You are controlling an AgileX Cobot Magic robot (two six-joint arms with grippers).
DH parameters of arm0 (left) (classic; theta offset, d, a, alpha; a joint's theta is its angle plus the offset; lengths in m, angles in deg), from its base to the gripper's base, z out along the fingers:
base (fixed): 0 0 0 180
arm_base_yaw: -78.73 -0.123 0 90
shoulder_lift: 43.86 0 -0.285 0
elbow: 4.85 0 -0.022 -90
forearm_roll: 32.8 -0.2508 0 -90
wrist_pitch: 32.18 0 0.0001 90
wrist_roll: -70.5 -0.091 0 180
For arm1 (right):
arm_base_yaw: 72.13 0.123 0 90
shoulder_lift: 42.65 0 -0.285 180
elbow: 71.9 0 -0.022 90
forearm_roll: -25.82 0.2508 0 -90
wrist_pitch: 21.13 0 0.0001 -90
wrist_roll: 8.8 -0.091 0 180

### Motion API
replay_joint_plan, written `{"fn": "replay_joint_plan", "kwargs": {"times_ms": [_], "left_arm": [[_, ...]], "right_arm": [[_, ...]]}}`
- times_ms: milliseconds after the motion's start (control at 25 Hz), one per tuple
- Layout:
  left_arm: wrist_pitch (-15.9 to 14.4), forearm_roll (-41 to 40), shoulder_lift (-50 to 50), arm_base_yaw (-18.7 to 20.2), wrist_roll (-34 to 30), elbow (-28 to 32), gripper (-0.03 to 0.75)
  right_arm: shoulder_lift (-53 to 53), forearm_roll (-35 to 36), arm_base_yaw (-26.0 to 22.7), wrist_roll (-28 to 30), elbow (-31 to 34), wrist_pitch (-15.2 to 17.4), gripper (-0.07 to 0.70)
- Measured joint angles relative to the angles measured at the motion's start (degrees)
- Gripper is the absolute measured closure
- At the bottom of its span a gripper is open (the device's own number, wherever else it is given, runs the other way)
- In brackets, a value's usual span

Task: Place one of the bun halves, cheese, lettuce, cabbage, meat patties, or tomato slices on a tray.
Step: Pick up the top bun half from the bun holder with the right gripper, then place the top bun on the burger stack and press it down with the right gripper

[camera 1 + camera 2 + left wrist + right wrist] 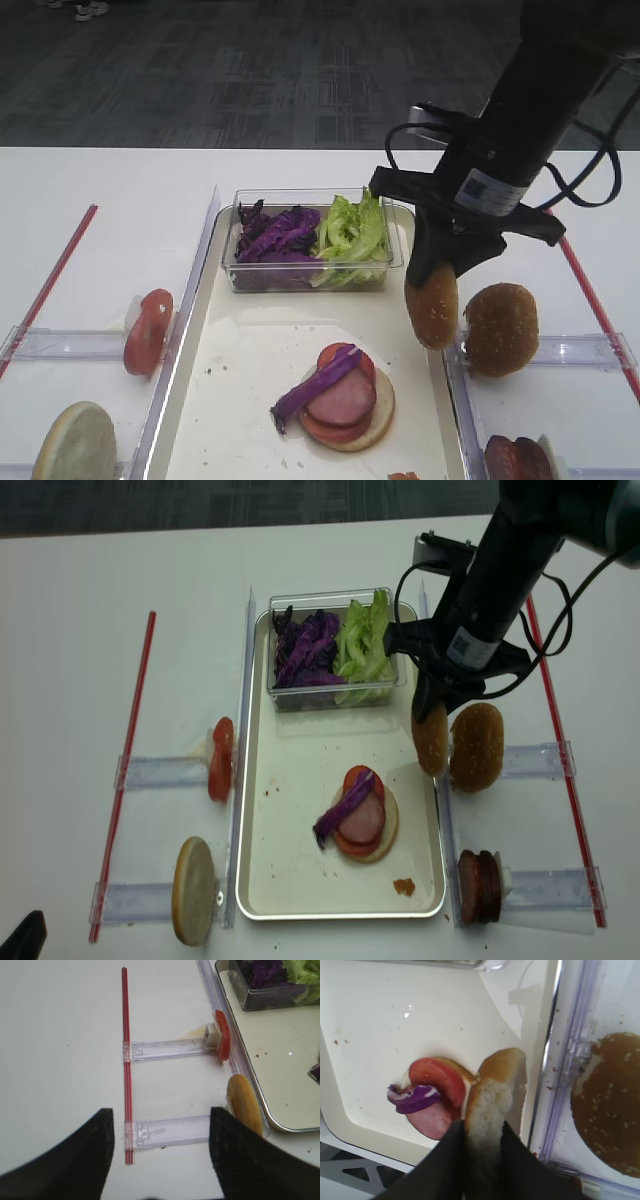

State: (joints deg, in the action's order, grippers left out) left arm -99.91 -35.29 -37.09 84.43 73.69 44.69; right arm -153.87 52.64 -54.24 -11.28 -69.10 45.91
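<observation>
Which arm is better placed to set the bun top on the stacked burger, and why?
The right. Its gripper already holds a bun half on edge above the tray, close beside the stacked burger. The left gripper has open, empty jaws over the bare table left of the tray.

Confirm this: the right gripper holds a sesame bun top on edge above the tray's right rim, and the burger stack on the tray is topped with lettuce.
Not lettuce. In the exterior high view the stack on the tray is topped with purple cabbage. The rest holds: the right gripper holds the bun top on edge above the right rim.
</observation>
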Motion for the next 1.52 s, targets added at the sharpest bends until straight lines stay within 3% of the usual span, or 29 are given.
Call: {"fn": "replay_joint_plan", "kwargs": {"times_ms": [320,720,1040,1520], "left_arm": [[0.0,0.0,0.0,0.0,0.0,0.0,0.318],[0.0,0.0,0.0,0.0,0.0,0.0,0.319],[0.0,0.0,0.0,0.0,0.0,0.0,0.319],[0.0,0.0,0.0,0.0,0.0,0.0,0.319]], "right_arm": [[0.0,5.95,0.0,3.15,0.0,0.0,0.456],[0.0,8.53,0.0,3.95,0.0,0.29,0.456],[3.81,12.03,2.0,5.05,3.03,-5.33,0.456],[8.44,31.51,2.09,19.93,14.73,-11.22,0.457]]}}
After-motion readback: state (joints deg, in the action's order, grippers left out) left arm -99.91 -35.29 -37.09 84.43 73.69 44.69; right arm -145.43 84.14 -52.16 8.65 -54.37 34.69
